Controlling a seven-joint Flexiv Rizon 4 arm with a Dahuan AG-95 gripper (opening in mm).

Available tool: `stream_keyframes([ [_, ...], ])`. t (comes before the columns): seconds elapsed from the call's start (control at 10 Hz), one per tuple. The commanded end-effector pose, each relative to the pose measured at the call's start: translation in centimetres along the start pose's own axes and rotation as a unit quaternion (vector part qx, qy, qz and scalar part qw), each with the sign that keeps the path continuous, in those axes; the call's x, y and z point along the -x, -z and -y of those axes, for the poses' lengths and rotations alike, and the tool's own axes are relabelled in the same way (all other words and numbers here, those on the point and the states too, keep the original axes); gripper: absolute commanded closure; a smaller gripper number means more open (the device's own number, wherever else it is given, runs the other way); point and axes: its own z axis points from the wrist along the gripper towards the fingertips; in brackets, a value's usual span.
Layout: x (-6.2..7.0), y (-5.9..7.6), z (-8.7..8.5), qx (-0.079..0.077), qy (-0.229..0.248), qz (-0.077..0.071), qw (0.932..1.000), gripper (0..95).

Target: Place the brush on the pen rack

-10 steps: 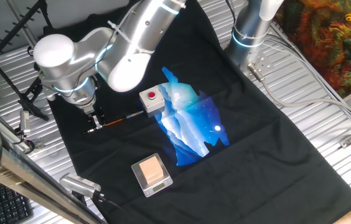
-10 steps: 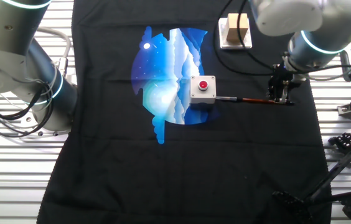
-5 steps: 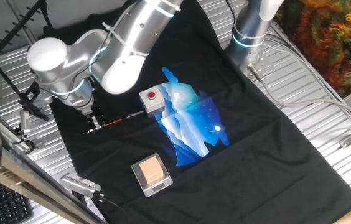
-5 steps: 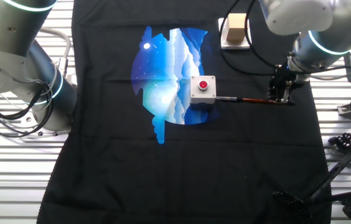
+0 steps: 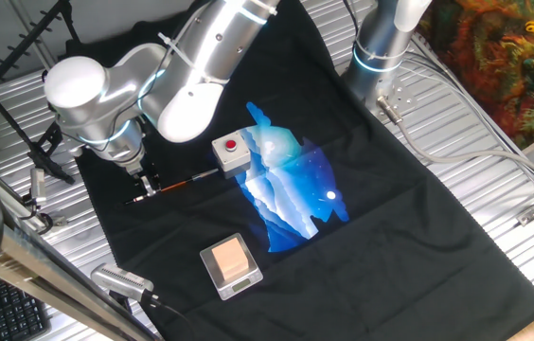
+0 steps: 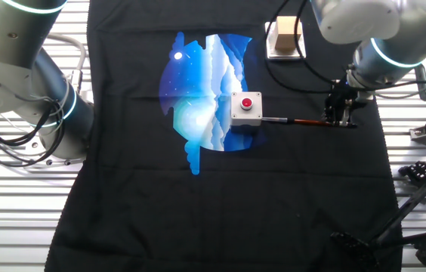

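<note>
The brush [image 5: 177, 182] [image 6: 307, 121] lies flat on the black cloth, its pale tip against the grey button box [image 5: 231, 152] [image 6: 246, 108]. My gripper [image 5: 144, 182] [image 6: 341, 117] stands straight down over the handle end, its fingers close on either side of the thin handle, shut on it at cloth level. The pen rack [image 5: 30, 38] [image 6: 417, 198] is a black toothed bar on splayed legs. It stands off the cloth on the ribbed table, beyond my gripper's side.
A blue and white patterned patch [image 5: 291, 185] [image 6: 202, 91] lies mid-cloth. A tan block on a small white scale [image 5: 229, 260] [image 6: 285, 36] sits near the cloth's edge. A second arm's base [image 5: 381, 47] [image 6: 43, 113] stands beside the cloth, with cables on the slats.
The arm's upper links shifted slightly, while the gripper and the brush stayed in the same spot on the cloth.
</note>
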Motion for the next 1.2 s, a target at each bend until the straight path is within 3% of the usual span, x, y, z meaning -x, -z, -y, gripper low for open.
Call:
stream_keyframes([
  [0.1,-0.16,-0.02,0.10,0.000,0.001,0.000,1.0000,95.0],
  [0.5,-0.66,-0.09,0.43,0.001,0.007,-0.003,1.0000,95.0],
  [0.6,-0.76,-0.16,0.45,0.002,0.008,-0.002,1.0000,76.0],
  [1.2,-1.08,-0.41,0.50,0.003,0.008,0.001,1.0000,76.0],
])
